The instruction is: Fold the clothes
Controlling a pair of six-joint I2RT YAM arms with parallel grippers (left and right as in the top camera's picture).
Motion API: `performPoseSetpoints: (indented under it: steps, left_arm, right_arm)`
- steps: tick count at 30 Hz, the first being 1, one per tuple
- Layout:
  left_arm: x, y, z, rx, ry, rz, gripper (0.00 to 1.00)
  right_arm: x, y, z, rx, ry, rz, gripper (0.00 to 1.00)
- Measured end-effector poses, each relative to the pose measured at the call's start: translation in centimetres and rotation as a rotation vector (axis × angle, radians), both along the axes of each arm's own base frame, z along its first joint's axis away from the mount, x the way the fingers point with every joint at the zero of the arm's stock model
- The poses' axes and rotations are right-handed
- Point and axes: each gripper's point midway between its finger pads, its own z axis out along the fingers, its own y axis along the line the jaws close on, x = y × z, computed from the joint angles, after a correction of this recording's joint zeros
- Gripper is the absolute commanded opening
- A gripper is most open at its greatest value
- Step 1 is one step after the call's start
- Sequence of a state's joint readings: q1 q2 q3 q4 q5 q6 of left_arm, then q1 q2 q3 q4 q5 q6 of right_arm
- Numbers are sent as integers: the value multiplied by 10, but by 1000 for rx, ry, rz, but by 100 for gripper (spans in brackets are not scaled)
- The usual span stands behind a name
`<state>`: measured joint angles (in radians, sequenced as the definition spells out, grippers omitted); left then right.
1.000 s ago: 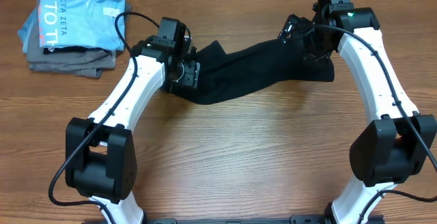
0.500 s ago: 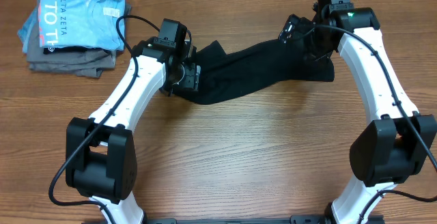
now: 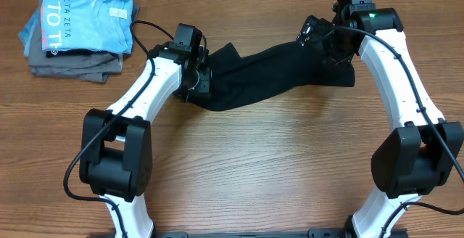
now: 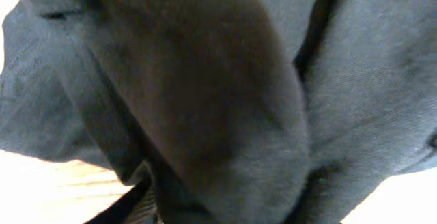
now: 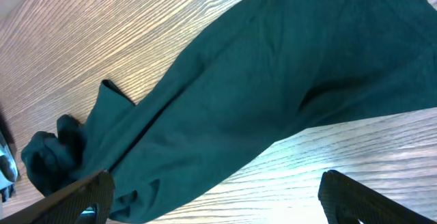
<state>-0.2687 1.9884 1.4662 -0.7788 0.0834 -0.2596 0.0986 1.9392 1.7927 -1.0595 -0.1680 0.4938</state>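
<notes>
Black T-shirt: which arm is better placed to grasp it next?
That can't be settled: the left gripper cannot be judged at the black T-shirt, as fabric fills the left wrist view.

T-shirt [image 3: 275,67]: plain black, unpatterned, as recorded from overhead. It is rendered dark teal in the right wrist view and charcoal grey in the left wrist view, probably through camera tint.
Bench [image 3: 254,158]: mid-brown wood grain, streaked with darker lines.
Folded stack: the top garment [image 3: 83,13] is light blue, printed with white lettering; the garments beneath [image 3: 72,65] are grey.
Arms [image 3: 141,94]: white shells, black joints and cables.
Indicator light [image 3: 372,15]: green, noted on the right arm.
Fingers [image 5: 75,193]: black.
</notes>
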Motion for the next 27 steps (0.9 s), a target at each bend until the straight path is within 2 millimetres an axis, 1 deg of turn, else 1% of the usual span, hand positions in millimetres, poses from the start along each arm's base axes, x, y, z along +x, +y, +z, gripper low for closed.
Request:
performPoseSetpoints:
  steps: [3,6,10,13,15,17,18,21,23,25,26,27]
  left_arm:
    - [1,-1,1,-3,-1,0,19]
    - [-3,-1,6,3,21,-3,4]
    - [-6,0,20,26,42,-2,4]
    - [-7,2,34,47,51,-2,7]
    - [-11,3,43,59,65,-3,7]
    - [-17,4,51,70,86,-5,4]
    - [-21,6,53,75,98,-3,4]
    - [-43,12,56,99,179,10,4]
    - [-57,16,57,116,233,18,4]
    - [-69,20,57,132,280,23,4]
    - [-71,21,57,136,292,27,4]
    - [-74,21,57,139,301,29,4]
  right_arm:
    - [0,-1,0,-8,-1,-3,100]
    - [1,-3,-1,-17,-2,-7,100]
    - [1,-3,-1,-18,-2,-8,100]
    - [1,-3,0,-18,-5,-7,100]
    - [2,-3,0,-18,-8,-7,100]
    - [5,-3,1,-17,-21,-8,100]
    - [6,-3,2,-16,-28,-8,100]
    - [12,-3,5,-16,-54,-10,100]
    - [20,-2,7,-13,-87,-11,100]
    - [34,-1,11,-6,-144,-11,99]
    - [45,0,14,-3,-189,-11,99]
    - [52,1,16,-1,-216,-8,99]
